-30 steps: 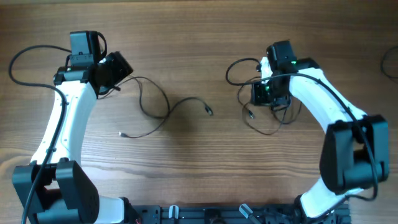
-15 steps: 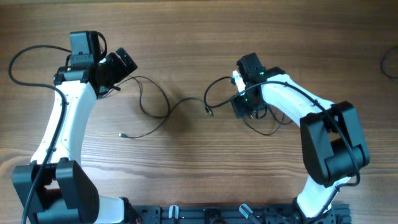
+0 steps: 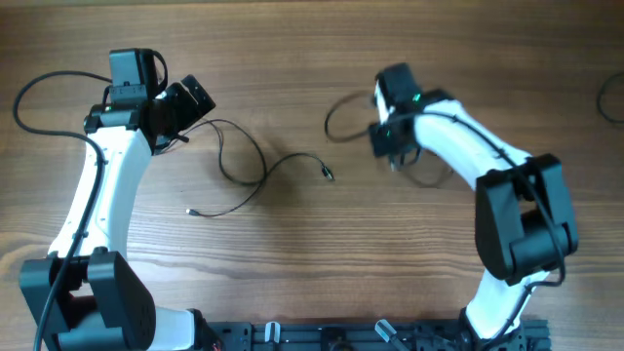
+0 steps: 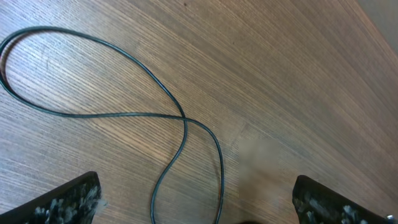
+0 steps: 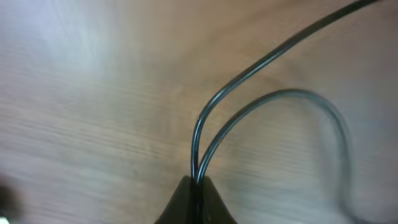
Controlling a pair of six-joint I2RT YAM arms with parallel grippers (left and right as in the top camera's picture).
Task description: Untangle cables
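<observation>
The job looks about half done. On the tabletop point(image 3: 292, 58), one cable point(image 3: 292, 158) lies loose toward nine o'clock, one end below the left claw point(image 4: 196, 202), which gapes wide and empty. The other cable point(image 5: 249, 68), toward two o'clock, sits doubled and pinched in the right claw point(image 5: 198, 186), its loops unsorted.

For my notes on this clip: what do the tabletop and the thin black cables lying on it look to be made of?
The tabletop: wood or a wood-look laminate, matte brown; fine grain lines run across it with little glare. The cables: probably a plastic or rubber jacket over wire, smooth black with a slight sheen; they lie in soft loops without kinking.
</observation>
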